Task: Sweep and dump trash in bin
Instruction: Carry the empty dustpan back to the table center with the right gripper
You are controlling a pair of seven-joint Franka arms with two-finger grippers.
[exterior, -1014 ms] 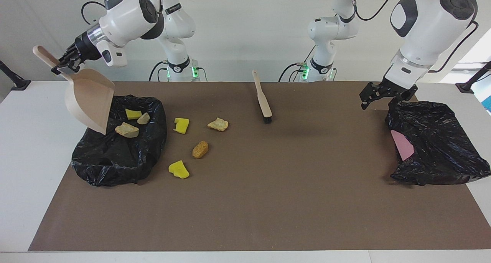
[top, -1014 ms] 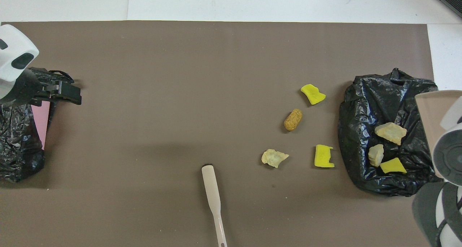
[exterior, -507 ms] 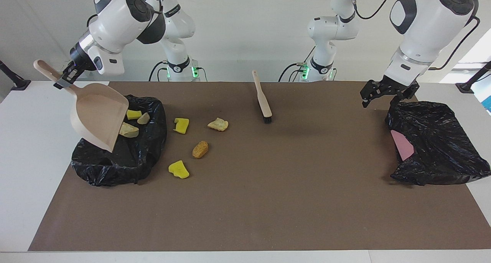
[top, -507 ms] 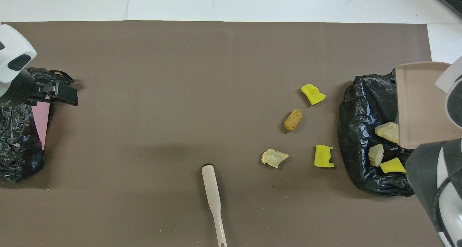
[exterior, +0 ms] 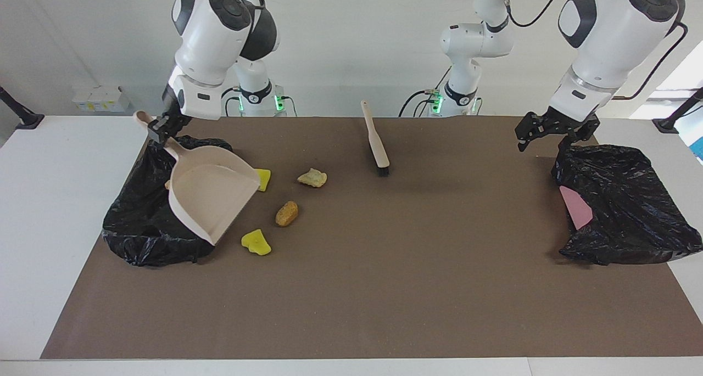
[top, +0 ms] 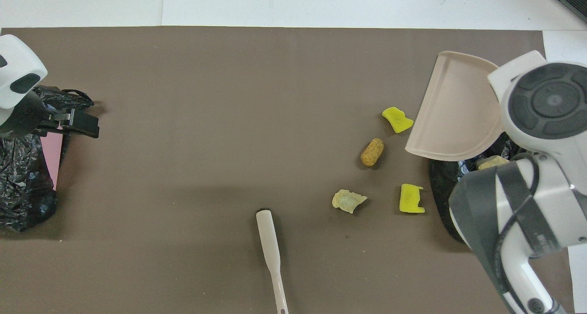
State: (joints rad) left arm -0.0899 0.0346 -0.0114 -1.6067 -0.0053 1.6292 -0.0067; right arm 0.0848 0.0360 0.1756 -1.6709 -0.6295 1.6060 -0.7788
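Facing view: the right gripper (exterior: 162,130) is clamped on the handle of a beige dustpan (exterior: 211,197), which hangs tilted over the black trash bag (exterior: 140,222) at the right arm's end of the table (exterior: 340,288), its open lip toward the middle of the table. The pan hides most of the bag's top; in the overhead view one tan lump (top: 491,162) shows on the bag just under the pan's edge. Four pieces of trash lie on the brown mat beside the bag: a yellow foam chunk (exterior: 264,179) partly covered by the pan's corner, a pale bread-like lump (exterior: 312,177), an orange-brown lump (exterior: 286,213), and a second yellow chunk (exterior: 256,241) just beside the pan's lip. A brush (exterior: 375,140) lies near the robots at mid-table. The left gripper (exterior: 541,130), its fingers apart and empty, hangs over the edge of a second black bag (exterior: 626,211) with a pink sheet (exterior: 575,207) at the left arm's end.
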